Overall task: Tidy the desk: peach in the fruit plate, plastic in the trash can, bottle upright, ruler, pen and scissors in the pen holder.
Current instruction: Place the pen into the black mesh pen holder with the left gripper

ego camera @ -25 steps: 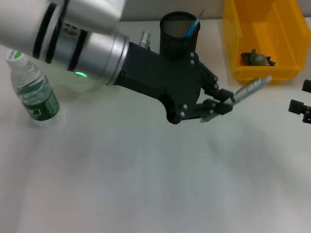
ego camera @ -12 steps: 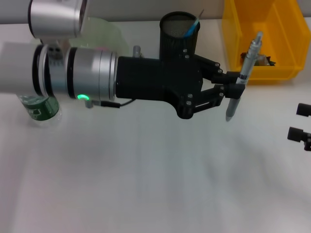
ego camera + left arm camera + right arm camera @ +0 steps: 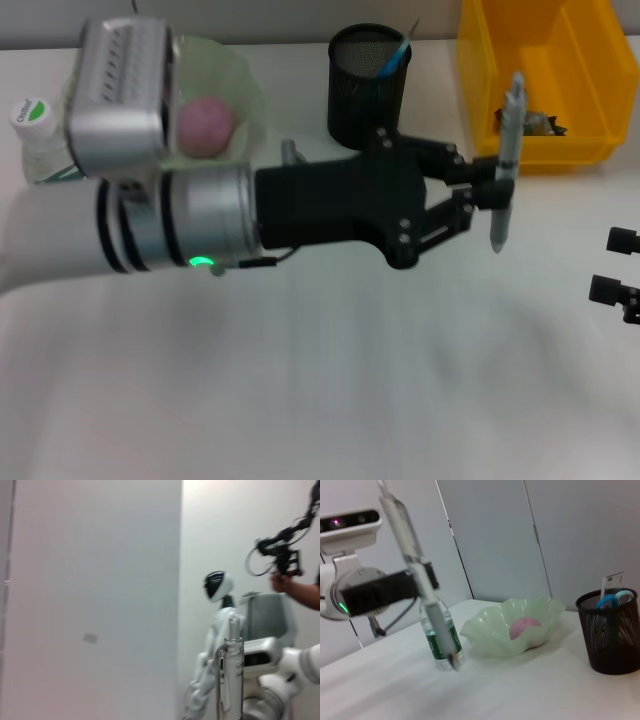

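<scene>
The left gripper reaches across the middle of the desk, its black fingers pinching a grey pen at about mid-length. The pen stands close to upright, tip down, held in the air above the desk surface just in front of the yellow trash can at the far right corner. In the right wrist view the same pen leans slightly and its tip hangs clear of the desk, with the water bottle standing upright behind it.

The black mesh pen holder sits at the far edge of the desk, a little left of the trash can, and already has a blue-handled item poking out of it; I can't tell for sure what that item is. From the right wrist view the pen holder also shows a white strip standing in it beside the blue handles. Something dark and crumpled lies inside the trash can.

Toward the far left corner, the pale green fruit plate holds the pink peach. The bottle with its green-and-white cap stands at the far left edge, partly hidden by the left arm.

The right gripper hangs at the right edge of the desk, well apart from the pen, its two dark fingertips spread with nothing between them.
</scene>
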Robot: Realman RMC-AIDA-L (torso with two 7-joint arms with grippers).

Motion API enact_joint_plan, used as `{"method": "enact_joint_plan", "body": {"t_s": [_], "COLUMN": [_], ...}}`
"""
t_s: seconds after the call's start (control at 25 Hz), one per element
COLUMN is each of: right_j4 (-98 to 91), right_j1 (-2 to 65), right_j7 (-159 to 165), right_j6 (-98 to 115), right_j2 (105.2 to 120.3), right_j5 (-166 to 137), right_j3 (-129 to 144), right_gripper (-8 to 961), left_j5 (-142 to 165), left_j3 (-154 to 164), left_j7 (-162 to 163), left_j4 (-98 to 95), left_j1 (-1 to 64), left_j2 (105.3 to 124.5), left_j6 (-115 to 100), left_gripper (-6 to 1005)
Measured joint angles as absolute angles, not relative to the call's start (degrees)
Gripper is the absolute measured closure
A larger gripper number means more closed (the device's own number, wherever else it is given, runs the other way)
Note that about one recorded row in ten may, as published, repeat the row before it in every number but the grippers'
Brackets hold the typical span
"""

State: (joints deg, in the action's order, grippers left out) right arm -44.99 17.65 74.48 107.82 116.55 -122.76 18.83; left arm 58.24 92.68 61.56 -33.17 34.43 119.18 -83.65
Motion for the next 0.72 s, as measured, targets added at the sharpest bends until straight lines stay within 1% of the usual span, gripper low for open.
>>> {"method": "enact_joint_plan", "body": {"t_s": [0.12,0.2,0.32,0.4,0.52,0.72], "right_j4": [-44.3,-44.3,-44.3,-44.3,-44.4,-44.2], "right_j1": [17.2,16.9,16.7,16.7,16.8,17.2], "right_j7": [74.3,74.2,74.0,74.0,74.3,74.6], "right_j6": [107.9,107.9,108.2,108.3,108.7,108.7], "right_j2": [116.86,116.97,117.09,117.09,116.97,116.77], "right_j5": [-122.6,-122.6,-122.5,-122.5,-122.6,-122.7], "right_j3": [18.8,18.8,18.7,18.7,18.7,19.2], "right_gripper": [177,177,177,177,177,177], "left_j5": [44.7,42.8,23.0,18.3,2.5,-11.0], "left_j3": [104.4,105.7,116.5,118.9,125.8,129.2], "left_j7": [55.8,55.1,44.8,42.2,34.2,29.6], "left_j4": [-32.0,-32.0,-32.2,-32.4,-32.8,-33.0], "left_j1": [33.4,33.2,31.8,31.8,32.9,35.4], "left_j2": [119.17,119.17,119.18,119.17,119.16,119.17], "left_j6": [-73.5,-72.2,-64.3,-62.6,-57.5,-51.4], "left_gripper": [802,800,797,795,793,788]}}
